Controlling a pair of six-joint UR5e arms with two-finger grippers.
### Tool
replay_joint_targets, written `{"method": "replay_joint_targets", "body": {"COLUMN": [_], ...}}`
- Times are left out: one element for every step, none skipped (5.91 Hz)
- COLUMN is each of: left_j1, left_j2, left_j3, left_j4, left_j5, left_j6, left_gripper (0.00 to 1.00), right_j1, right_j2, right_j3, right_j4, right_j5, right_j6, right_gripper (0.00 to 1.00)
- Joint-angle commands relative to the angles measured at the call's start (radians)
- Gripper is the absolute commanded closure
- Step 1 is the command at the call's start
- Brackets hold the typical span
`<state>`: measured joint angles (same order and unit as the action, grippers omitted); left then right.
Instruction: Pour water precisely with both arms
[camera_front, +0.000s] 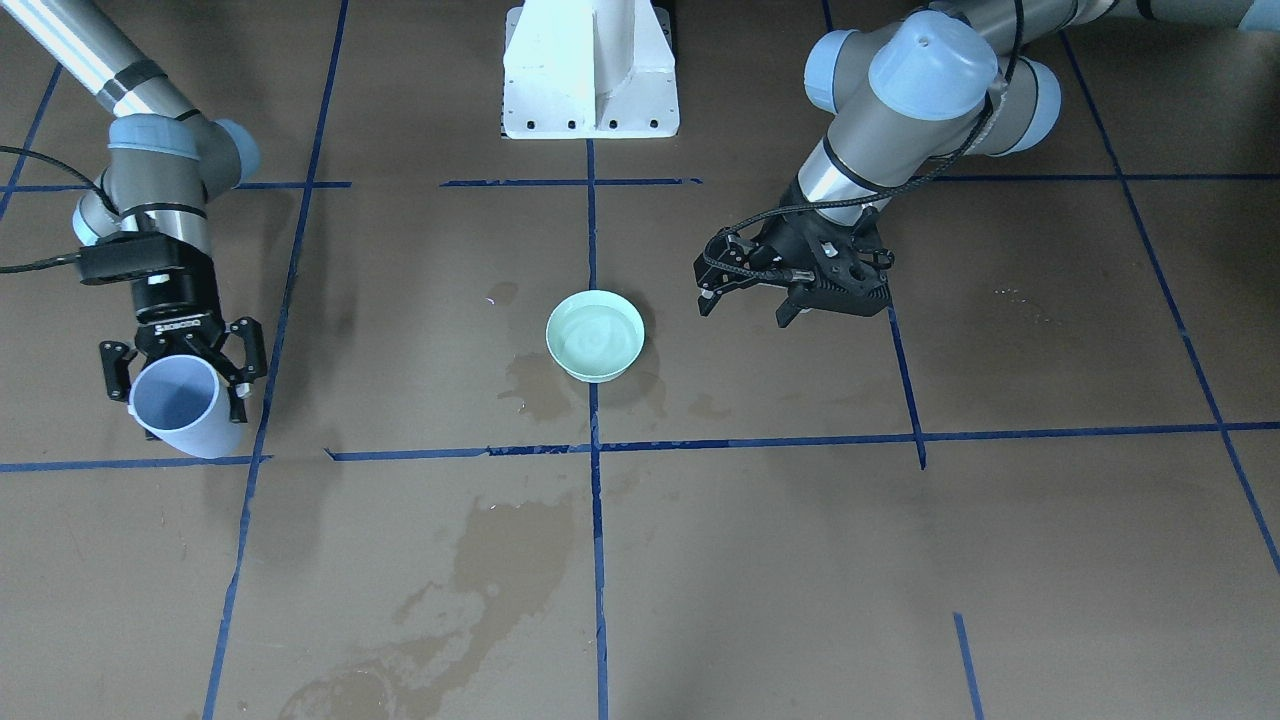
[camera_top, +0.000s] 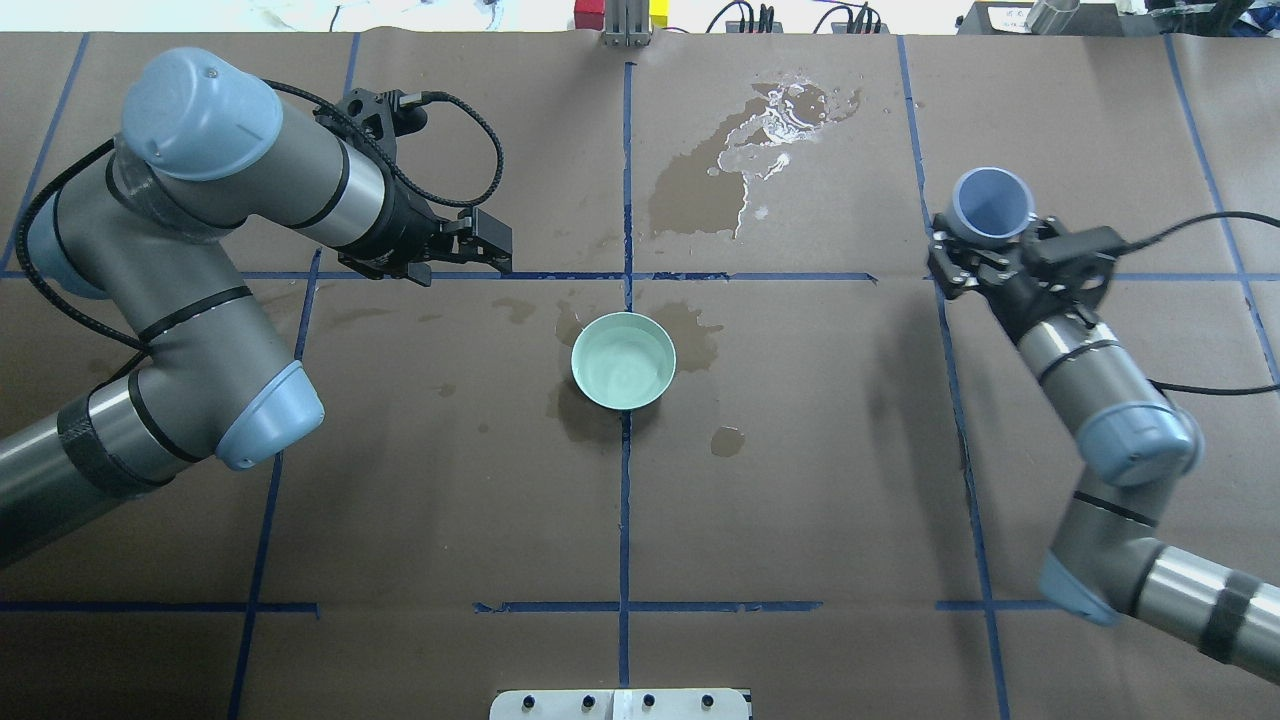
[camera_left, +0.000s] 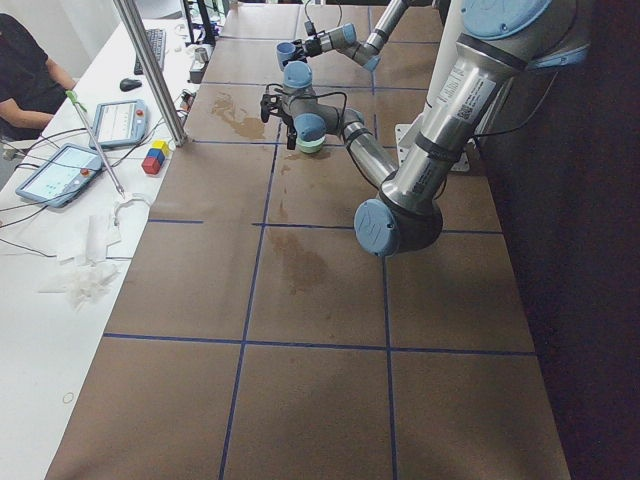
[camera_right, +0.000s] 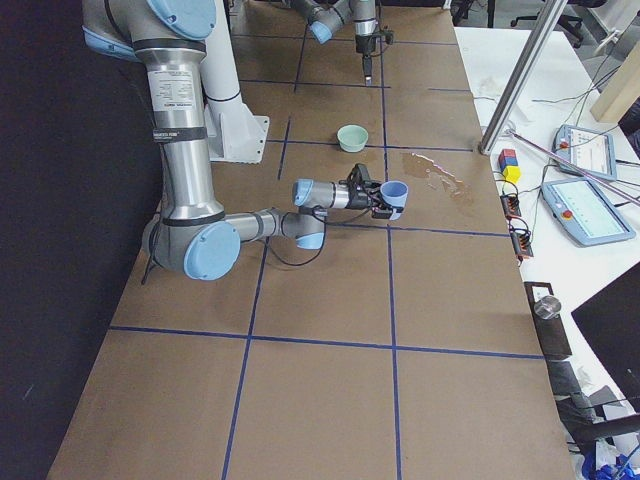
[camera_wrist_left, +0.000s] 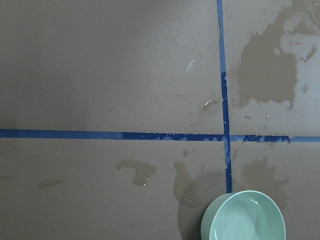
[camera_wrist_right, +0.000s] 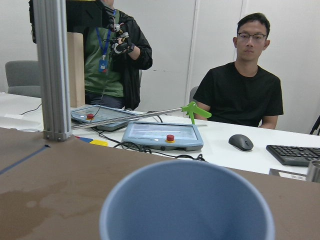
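A mint-green bowl (camera_front: 595, 338) stands at the table's middle, also in the overhead view (camera_top: 623, 360) and the left wrist view (camera_wrist_left: 243, 218). The water (camera_front: 598, 330) shows in it as a faint sheen. My right gripper (camera_front: 180, 385) is shut on a light blue cup (camera_front: 185, 410), held roughly upright far to the bowl's side; the overhead view shows the cup (camera_top: 990, 200) in the gripper (camera_top: 990, 238). I cannot tell if the cup holds water. My left gripper (camera_front: 745, 305) is open and empty, hovering a little beside the bowl and behind it.
Brown wet stains (camera_front: 530, 385) surround the bowl; a glossy puddle (camera_top: 780, 110) lies near the far edge. Blue tape lines (camera_front: 596, 500) grid the table. The white pedestal (camera_front: 590, 70) stands at the robot's side. Two people (camera_wrist_right: 245, 75) and tablets are beyond the far edge.
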<state>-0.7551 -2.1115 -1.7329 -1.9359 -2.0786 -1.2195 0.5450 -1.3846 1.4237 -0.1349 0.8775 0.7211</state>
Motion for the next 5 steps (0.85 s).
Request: {"method": "replay_joint_targets", "body": {"left_j1": [-0.003,-0.007,-0.007,-0.007,-0.007], "left_j2": [0.001,0.001,0.001,0.001,0.001], "left_j3": [-0.001,-0.010,-0.008,-0.008,-0.010], "left_j4": [0.000,0.000,0.000,0.000,0.000], "left_j5": [0.000,0.000,0.000,-0.002,-0.002], "left_j6": [0.000,0.000,0.000,0.000,0.000], "left_gripper": [0.00,0.00,0.00,0.00,0.00], "right_j1": [-0.067,-0.100,-0.146,-0.225,-0.259], "right_j2": [0.141,0.203,0.210,0.211,0.213], "right_j3": [0.033,0.047,0.063,0.114,0.112], "right_j4": [-0.185,-0.259,-0.267,-0.273,-0.284], "right_j5": [-0.038,-0.041,-0.061,-0.174,-0.192], "right_j6": [-0.014,-0.023,-0.043,-0.157,-0.179], "right_gripper": [0.87,0.87,0.86,0.87,0.87]}}
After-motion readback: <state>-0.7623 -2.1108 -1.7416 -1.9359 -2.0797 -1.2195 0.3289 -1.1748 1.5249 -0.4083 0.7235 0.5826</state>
